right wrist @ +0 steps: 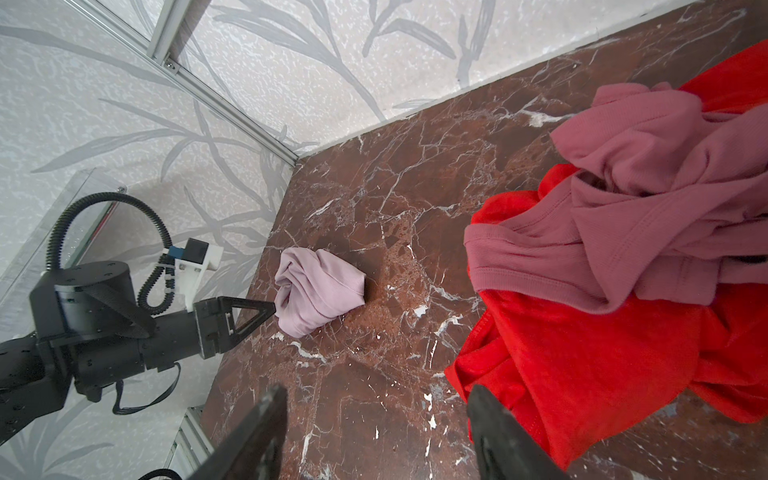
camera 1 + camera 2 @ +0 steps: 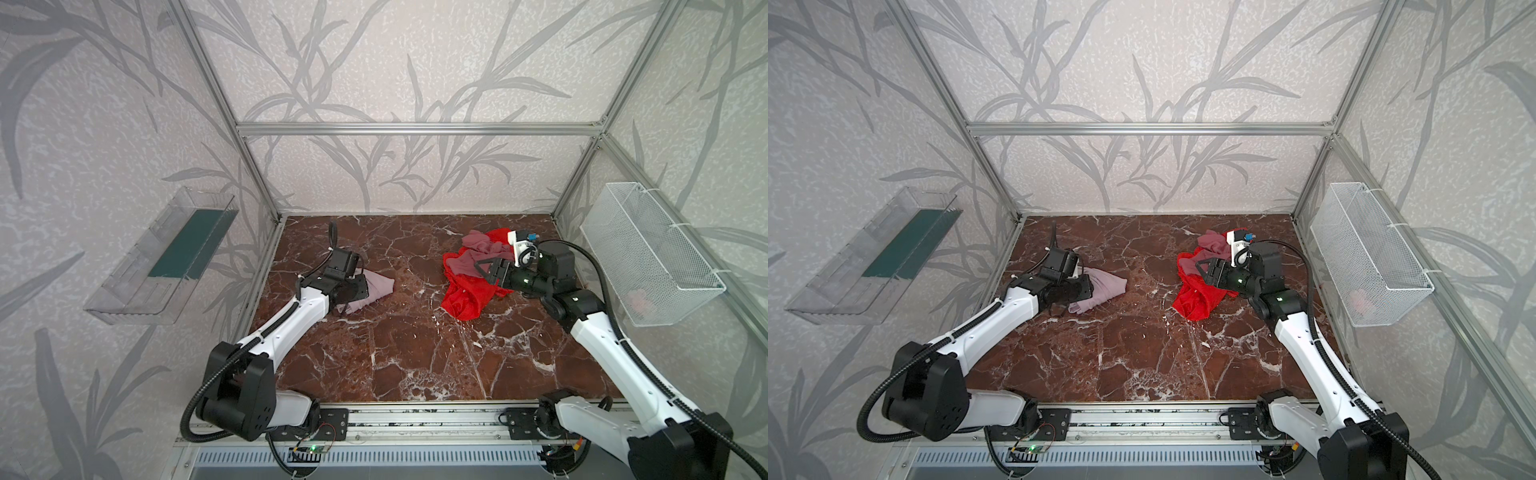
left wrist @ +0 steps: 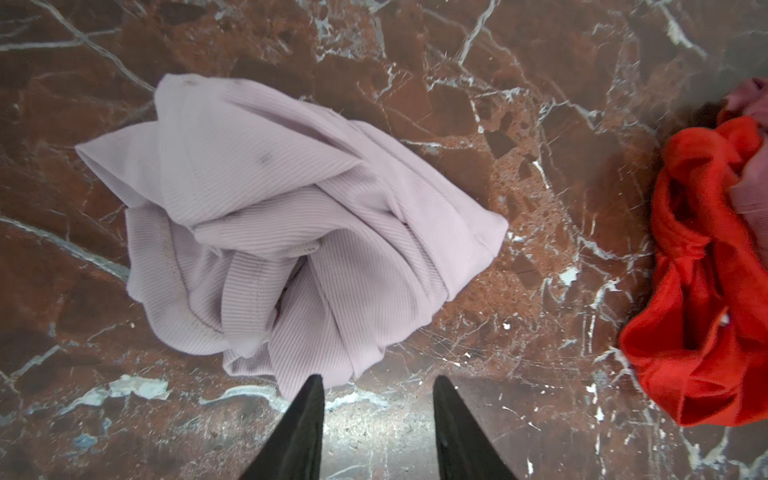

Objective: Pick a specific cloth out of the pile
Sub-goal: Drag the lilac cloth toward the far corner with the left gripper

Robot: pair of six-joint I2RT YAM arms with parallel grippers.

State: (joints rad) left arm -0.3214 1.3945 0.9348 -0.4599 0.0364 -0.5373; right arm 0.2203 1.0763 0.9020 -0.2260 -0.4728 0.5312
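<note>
A brown, white-veined marble table (image 2: 415,353) is enclosed by an aluminium frame and by walls papered with grey leaves. Along its near edge a metal rail (image 2: 415,419) is fixed, and both arms are mounted on it. No cloth is seen on the near half of the table.

Farther in, close to the left edge, the cloth (image 3: 291,232) is found. It is the palest piece, lilac-pink and finely ribbed, and it is crumpled into a loose bundle resting flat on the marble. The left gripper (image 3: 376,380) is held low at the bundle's near-left side. Its fingers are parted, with bare marble seen between them, and one tip (image 3: 313,384) is placed right at the cloth's hem, so nothing is clamped. In both top views these fingers are hidden under the wrist. The cloth appears to lie there by its own weight alone.

A wide strip of bare table separates it from the pile (image 2: 473,274), which is set toward the far right corner. There the dusty-rose cloth (image 1: 644,208) is draped over the bright red cloth (image 1: 582,353). The right gripper (image 1: 376,390) is held at the pile's right side with its fingers spread wide and nothing between them. This placement is judged to keep the remaining cloths within reach without disturbing them. As things lie, the picking-out is judged essentially done.

On the side walls a clear plastic shelf (image 2: 158,262) and a white wire basket (image 2: 648,257) are hung.
</note>
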